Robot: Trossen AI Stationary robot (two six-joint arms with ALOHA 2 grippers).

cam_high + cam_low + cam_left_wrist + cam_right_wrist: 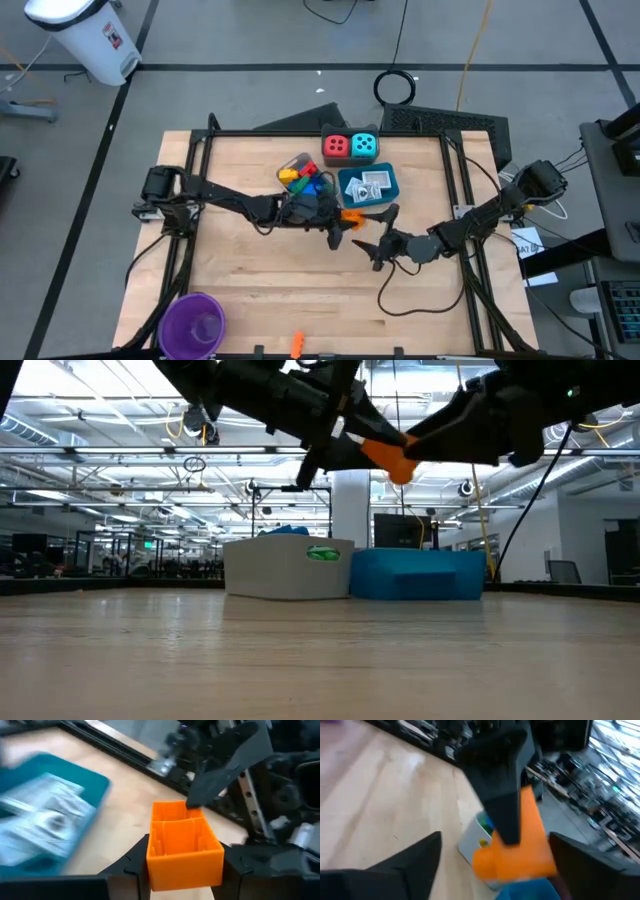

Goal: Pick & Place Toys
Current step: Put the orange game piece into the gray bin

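An orange brick (355, 213) hangs above the table's middle, my left gripper (185, 865) shut on it. My right gripper (495, 870) faces it from the table's right, open wide, its fingers to either side of the brick's far end; whether one touches the brick I cannot tell. A clear tray (303, 180) holds several coloured bricks. A blue tray (368, 185) holds white packets. A red die (337, 146) and a cyan die (364, 147) sit in a dark bin behind the trays. Another orange brick (297, 343) lies at the near edge. My left gripper pinches the orange brick's two long sides (150, 855) between its two fingers. The fingers come nearly level from the table's left and lie along the brick. The brick (385, 455) is lifted clear of the table, its hollow side (177, 827) toward the wrist camera.
A purple cup (193, 322) stands at the near left corner. The dark frame rails (455, 180) run along the table's sides. Bare wood lies in front of the trays, under both grippers.
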